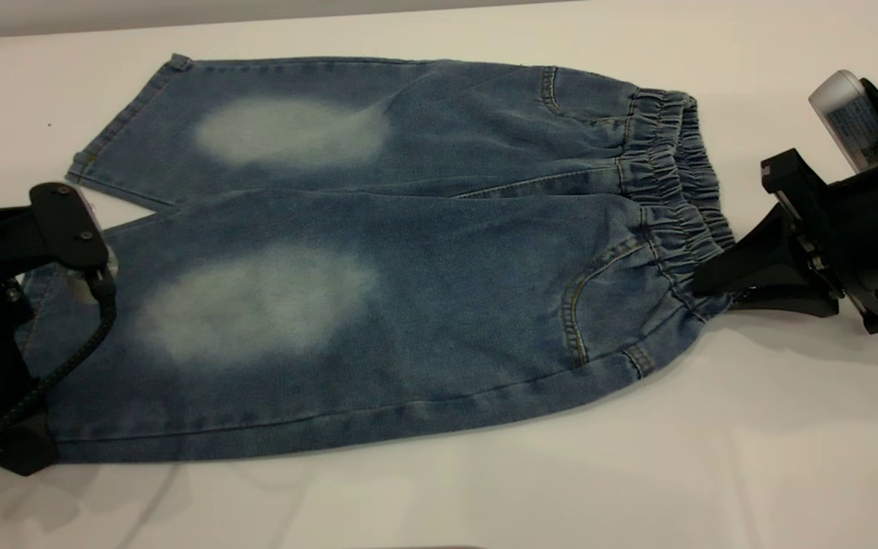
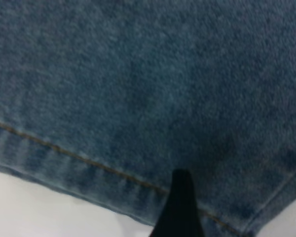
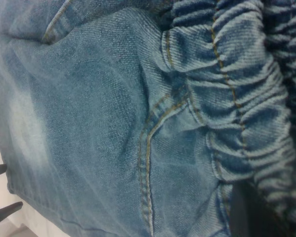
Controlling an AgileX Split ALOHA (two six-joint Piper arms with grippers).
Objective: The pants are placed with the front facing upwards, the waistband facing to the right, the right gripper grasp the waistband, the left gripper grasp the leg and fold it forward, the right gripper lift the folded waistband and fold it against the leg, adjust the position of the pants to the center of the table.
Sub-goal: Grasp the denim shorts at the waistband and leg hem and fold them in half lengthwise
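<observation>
Your pants (image 1: pixel 378 259) lie flat across the middle of the white table (image 1: pixel 751 473), front side up. The waistband (image 1: pixel 675 191) is at the right of the frame. Your right gripper (image 1: pixel 706 286) is pinched tight on the waistband's lower corner. Your left gripper (image 1: pixel 24 450) sits on the leg end at the lower left; you cannot tell if it is pinching.

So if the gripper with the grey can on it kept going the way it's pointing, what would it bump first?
The right gripper points left, with its fingers already at the waistband at the near corner of the pants. Going on, it would probably push into that gathered band first.
</observation>
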